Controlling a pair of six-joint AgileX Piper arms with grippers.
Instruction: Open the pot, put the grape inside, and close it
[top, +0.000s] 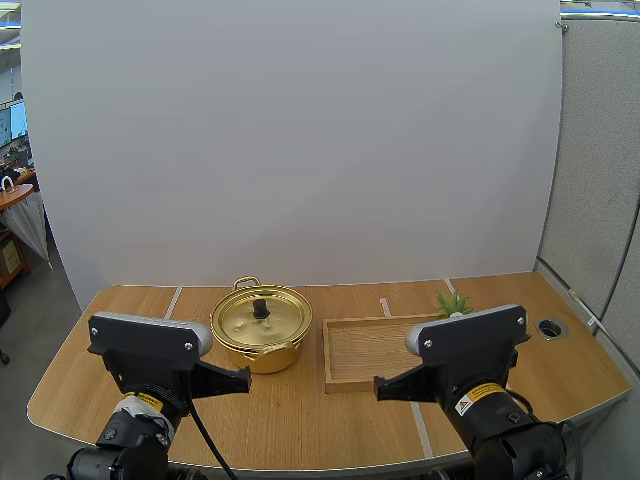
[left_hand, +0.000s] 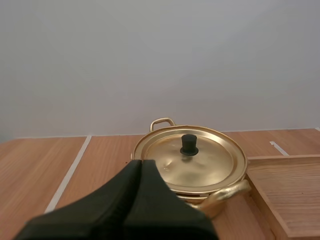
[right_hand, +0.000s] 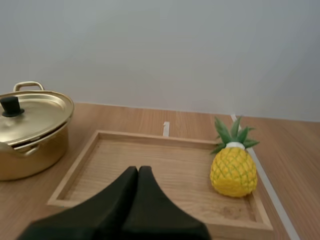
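A golden pot (top: 261, 345) is seen on the left half of the wooden table (top: 300, 420), with its lid (top: 275, 322) set on it and a black knob (top: 260, 308) standing at the lid's middle. One loop handle (top: 246, 283) is turned to the far side, and in the left wrist view another is seen on the near side. Just right of the pot, and apart from it, a shallow wooden tray (top: 365, 352) is laid flat on the table. A yellow toy pineapple (right_hand: 233, 171) is found inside the tray at its far right corner, close beside the right rim, with its green leaves pointed upward; in the high view its leaves are seen above the right arm and its body is hidden behind that arm. The left gripper (top: 243, 379) is held above the table on the near side of the pot, aimed forward and touching nothing; its fingers are pressed together into one dark wedge with nothing between them. The right gripper (top: 381, 387) is held at the near edge of the tray, aimed forward, well apart from the pineapple; its fingers are likewise closed flat against each other and nothing is gripped. A white tape line (top: 172, 301) is seen on the table at the left of the pot.
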